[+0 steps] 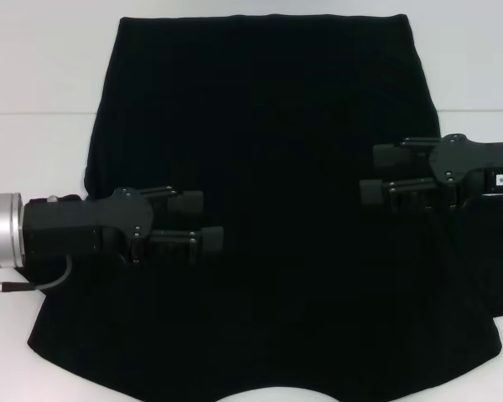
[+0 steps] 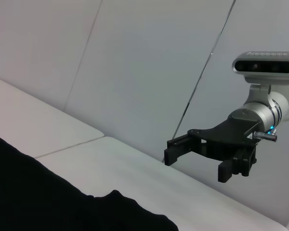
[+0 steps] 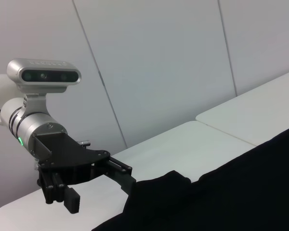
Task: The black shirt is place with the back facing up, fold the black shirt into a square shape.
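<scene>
White table surface [image 1: 33,142] runs under everything, with a seam crossing it, and pale wall panels stand behind it in both wrist views. On this table the black shirt [image 1: 268,167] lies spread flat, plain side up with no lettering showing, filling most of the head view from its straight far edge down to a curved near edge at the robot's side. A bump of fabric sticks out at the shirt's left edge, and another fold bulges at its right edge near the right arm. Over the left part of the shirt, the left gripper [image 1: 208,219] reaches in from the robot's left, its 2 fingers pointing toward the middle of the garment and spread apart, holding nothing. From the opposite side the right gripper [image 1: 370,172] comes in over the shirt's right part, its 2 fingers likewise parted with a gap between them and nothing pinched. Both grippers face each other across the cloth, well apart. Whether either one touches the fabric cannot be told from the head view; in each wrist view the far gripper sits raised above the table, the right gripper [image 2: 195,161] showing open jaws and the left gripper [image 3: 98,190] the same beside the shirt's edge.
</scene>
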`<action>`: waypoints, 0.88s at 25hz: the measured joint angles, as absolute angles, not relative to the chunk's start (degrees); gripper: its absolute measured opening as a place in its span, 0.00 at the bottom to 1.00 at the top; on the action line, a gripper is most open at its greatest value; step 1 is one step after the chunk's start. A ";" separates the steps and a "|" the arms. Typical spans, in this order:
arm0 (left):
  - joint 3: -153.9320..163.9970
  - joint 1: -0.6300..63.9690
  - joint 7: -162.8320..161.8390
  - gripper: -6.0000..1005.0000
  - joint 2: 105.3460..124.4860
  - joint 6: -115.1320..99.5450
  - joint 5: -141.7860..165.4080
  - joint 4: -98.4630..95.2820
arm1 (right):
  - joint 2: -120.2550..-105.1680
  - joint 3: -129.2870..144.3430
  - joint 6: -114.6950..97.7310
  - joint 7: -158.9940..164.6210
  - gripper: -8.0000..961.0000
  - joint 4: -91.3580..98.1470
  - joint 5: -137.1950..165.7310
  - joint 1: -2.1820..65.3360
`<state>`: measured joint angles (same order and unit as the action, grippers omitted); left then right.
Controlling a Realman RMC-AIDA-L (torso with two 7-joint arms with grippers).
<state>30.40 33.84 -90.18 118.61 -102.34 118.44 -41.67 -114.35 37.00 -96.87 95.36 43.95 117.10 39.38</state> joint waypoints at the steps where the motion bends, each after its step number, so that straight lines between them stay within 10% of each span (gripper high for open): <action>1: 30.40 33.84 -90.20 0.87 118.60 -102.35 118.41 -41.69 | -114.34 37.00 -96.87 95.36 0.92 43.95 117.09 39.38; 22: 21.42 32.01 -104.20 0.87 116.86 -97.62 122.98 -43.28 | -114.72 36.51 -95.92 95.36 0.92 43.94 117.06 39.85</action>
<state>21.42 32.01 -104.20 116.86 -97.62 122.98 -43.28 -114.72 36.51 -95.92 95.36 43.94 117.06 39.85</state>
